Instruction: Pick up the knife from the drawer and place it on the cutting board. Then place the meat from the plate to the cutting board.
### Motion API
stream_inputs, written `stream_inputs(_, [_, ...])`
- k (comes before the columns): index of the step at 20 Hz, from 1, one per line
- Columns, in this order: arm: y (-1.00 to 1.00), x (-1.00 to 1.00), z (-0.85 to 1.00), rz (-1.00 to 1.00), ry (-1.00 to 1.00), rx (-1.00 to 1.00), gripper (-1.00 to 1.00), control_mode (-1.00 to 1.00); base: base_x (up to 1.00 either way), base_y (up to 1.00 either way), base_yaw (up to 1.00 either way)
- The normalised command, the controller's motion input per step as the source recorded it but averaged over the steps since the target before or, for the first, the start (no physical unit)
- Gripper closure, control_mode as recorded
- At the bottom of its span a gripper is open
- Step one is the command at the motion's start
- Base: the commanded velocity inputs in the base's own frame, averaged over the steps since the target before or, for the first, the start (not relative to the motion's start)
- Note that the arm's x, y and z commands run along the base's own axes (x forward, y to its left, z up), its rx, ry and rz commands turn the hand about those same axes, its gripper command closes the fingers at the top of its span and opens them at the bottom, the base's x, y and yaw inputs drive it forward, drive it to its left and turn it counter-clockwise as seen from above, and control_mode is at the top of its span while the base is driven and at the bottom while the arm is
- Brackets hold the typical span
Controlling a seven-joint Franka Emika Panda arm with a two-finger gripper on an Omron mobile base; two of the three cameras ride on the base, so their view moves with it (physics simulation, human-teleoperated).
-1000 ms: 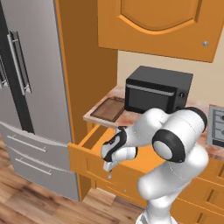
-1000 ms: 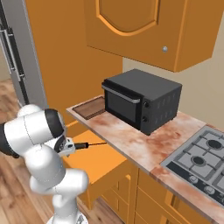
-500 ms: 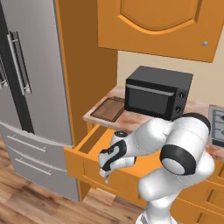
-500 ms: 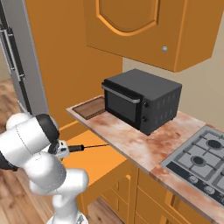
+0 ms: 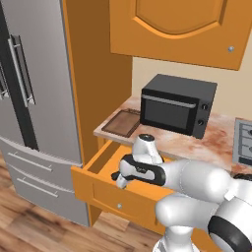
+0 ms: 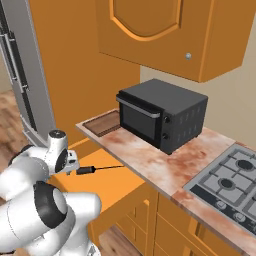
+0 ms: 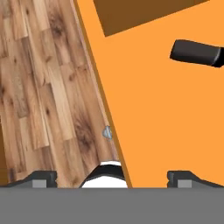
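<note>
The drawer [image 5: 106, 189] stands pulled out under the counter, and its round silver knob [image 7: 106, 132] shows on the front. The black knife [image 6: 97, 169] lies on the drawer's orange floor, its thick handle [image 7: 194, 52] toward the upper right of the hand view. My gripper [image 7: 113, 177] hangs open over the drawer's front edge, short of the knife and holding nothing; it appears again as the gripper [image 5: 118, 180] above the drawer's front part. The dark brown cutting board [image 5: 123, 123] rests on the counter's left end. The plate and the meat are out of view.
A black microwave [image 5: 177, 106] sits on the counter right of the board, with a stove top [image 6: 227, 185] further right. A steel fridge [image 5: 34, 108] and an orange side panel stand left of the drawer. Upper cabinets [image 5: 177, 24] hang above. Wooden floor [image 7: 48, 96] lies below.
My hand has pulled the drawer further out, then come up off its knob while the elbow swung low and right. The jaws stayed open. The knife has moved out a little with the drawer.
</note>
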Motion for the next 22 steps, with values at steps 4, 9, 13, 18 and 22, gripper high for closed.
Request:
stream_inputs(4, [-0.16, 0.06, 0.28, -0.29, 0.07, 0.03, -1.00, -1.00, 0.00, 0.00, 0.00])
stream_inputs(9, [-0.09, 0.14, 0.00, -0.50, 0.07, 0.00, -1.00, -1.00, 0.00, 0.00, 0.00])
stream_inputs(13, [-0.02, 0.31, 0.00, -0.52, 0.15, 0.00, -1.00, -1.00, 0.00, 0.00, 0.00])
stream_inputs(18, [-0.20, 0.23, 0.00, -0.42, 0.13, 0.03, -1.00, -1.00, 0.00, 0.00, 0.00])
stream_inputs(22, [-0.11, 0.20, 0.00, -0.29, 0.01, 0.01, -1.00, -1.00, 0.00, 0.00, 0.00])
